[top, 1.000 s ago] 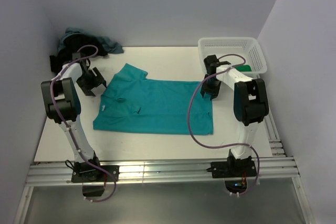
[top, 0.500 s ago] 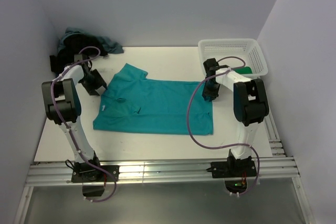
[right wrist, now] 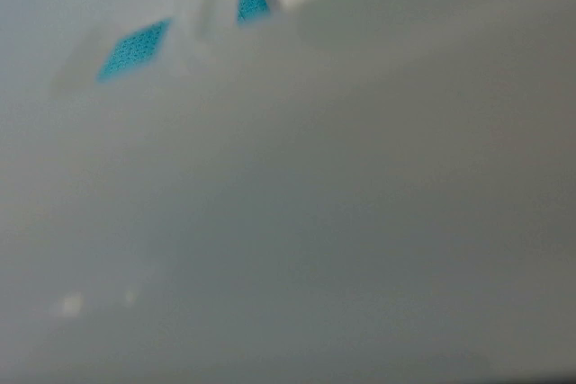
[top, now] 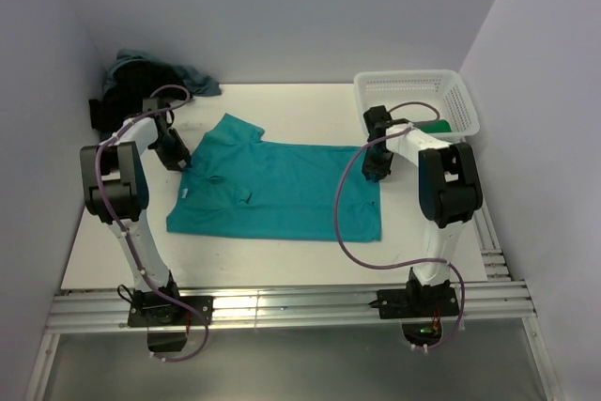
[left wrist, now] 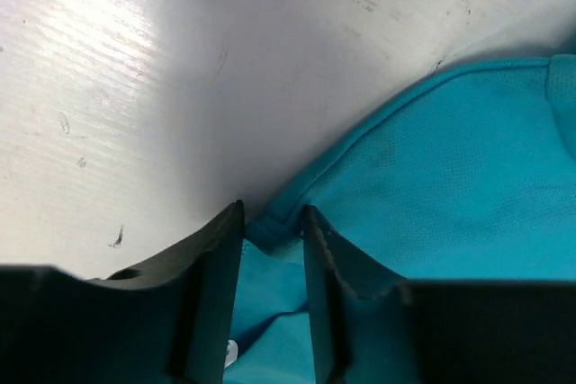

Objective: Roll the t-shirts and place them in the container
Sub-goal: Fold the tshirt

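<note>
A bright teal t-shirt (top: 282, 190) lies spread flat in the middle of the table. My left gripper (top: 185, 164) is down at its upper left sleeve edge. In the left wrist view the gripper (left wrist: 273, 222) has its jaws close together, with a bunched fold of the teal fabric (left wrist: 450, 177) between them. My right gripper (top: 374, 172) is low at the shirt's upper right corner. The right wrist view is a grey blur and shows no fingers. A dark green t-shirt (top: 435, 124) lies in the basket. Black and grey-blue t-shirts (top: 150, 74) are piled at the back left.
A white mesh basket (top: 413, 77) stands at the back right, just behind my right arm. The walls close in on the left, back and right. A metal rail (top: 282, 305) runs along the near edge.
My left gripper has moved right from the bare table onto the shirt's sleeve edge and its jaws have narrowed. My right gripper has lowered slightly at the shirt's right corner.
</note>
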